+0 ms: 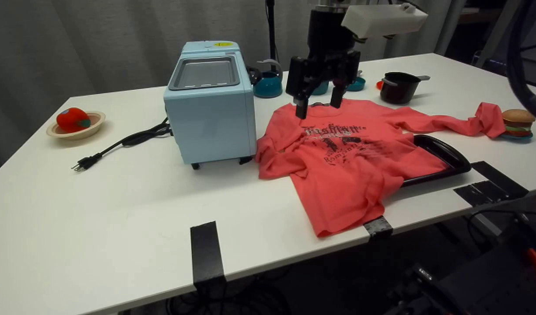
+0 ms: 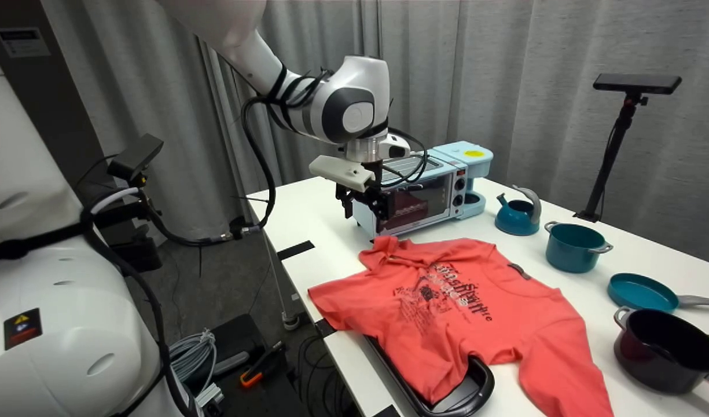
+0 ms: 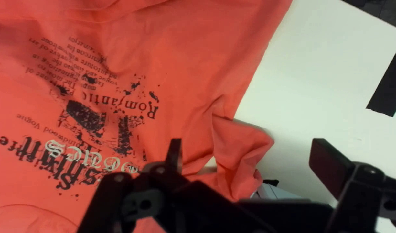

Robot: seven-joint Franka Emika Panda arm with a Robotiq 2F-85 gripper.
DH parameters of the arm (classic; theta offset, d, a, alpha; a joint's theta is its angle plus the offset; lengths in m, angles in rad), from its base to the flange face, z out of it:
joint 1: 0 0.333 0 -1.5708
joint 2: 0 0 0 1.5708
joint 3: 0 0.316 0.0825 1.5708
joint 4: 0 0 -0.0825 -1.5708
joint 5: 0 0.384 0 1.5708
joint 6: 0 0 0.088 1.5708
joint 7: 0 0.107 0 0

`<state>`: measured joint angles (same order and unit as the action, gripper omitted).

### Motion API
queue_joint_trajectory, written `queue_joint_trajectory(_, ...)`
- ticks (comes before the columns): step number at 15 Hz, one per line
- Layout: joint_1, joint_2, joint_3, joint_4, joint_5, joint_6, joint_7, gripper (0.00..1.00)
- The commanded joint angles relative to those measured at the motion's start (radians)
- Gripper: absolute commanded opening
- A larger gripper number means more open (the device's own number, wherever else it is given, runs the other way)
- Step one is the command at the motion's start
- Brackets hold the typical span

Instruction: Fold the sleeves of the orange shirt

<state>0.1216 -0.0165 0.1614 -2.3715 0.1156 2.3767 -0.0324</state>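
Note:
The orange shirt lies spread on the white table, dark print up, in both exterior views. Its lower part drapes over a black tray. One sleeve stretches out to a toy burger; it runs off the bottom edge in an exterior view. The other sleeve is bent and bunched against the light-blue appliance. In the wrist view this bunched sleeve shows between the fingers' span, apart from them. My gripper is open and empty, raised above the table; its fingers also show in the wrist view.
The light-blue appliance stands beside the bunched sleeve, its cord on the table. A teal kettle, teal pot, teal pan and black pot stand beyond the collar. The toy burger touches the stretched sleeve's end.

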Motion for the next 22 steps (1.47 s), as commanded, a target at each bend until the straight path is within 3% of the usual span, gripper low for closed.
queue_joint_trajectory(1,0.018,0.077,0.001,0.017,0.021,0.07,-0.045,1.0)
queue_joint_trajectory(11,0.018,0.304,0.006,0.093,-0.054,0.256,-0.038,1.0)
queue_joint_trajectory(22,-0.059,0.471,-0.012,0.3,-0.055,0.18,-0.167,1.0)
